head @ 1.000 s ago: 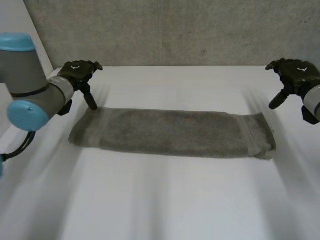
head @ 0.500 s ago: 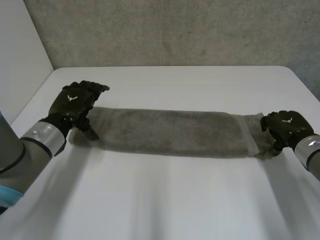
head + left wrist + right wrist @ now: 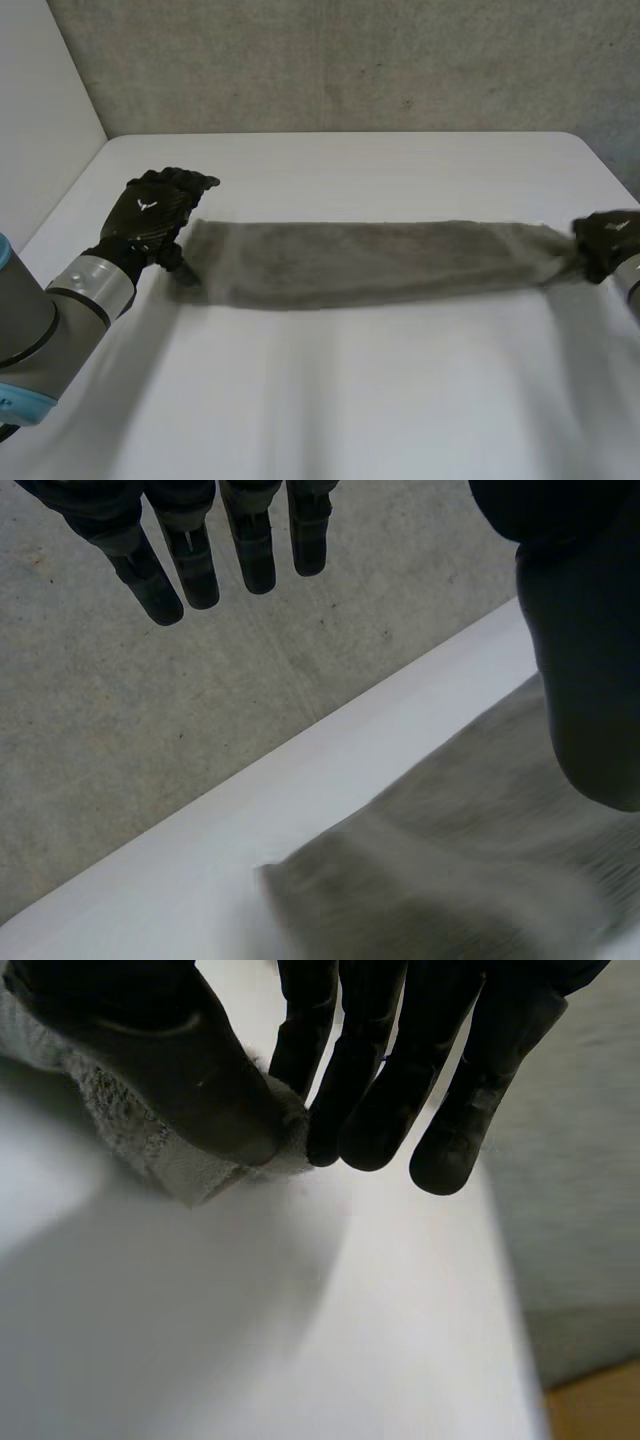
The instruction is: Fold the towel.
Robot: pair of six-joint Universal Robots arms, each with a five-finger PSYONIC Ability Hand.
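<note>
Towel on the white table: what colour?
Plain grey-brown; the long terry towel shows best in the head view.

1. Left hand [image 3: 150, 215]: black, with a small white emblem on its back.
2. Right hand [image 3: 605, 240]: black, with the same white mark.
3. Left arm [image 3: 25, 325]: grey, with a silver wrist band [image 3: 92, 287] behind the hand and a light-blue cap [image 3: 25, 405].

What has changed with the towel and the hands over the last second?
Both hands came from behind the towel to its ends. The right hand has pinched the right end and pulled it to the robot's right; the towel slid that way and drew narrower. The left hand stays at the left end, fingers straight. The towel still lies lengthwise on the table.
</note>
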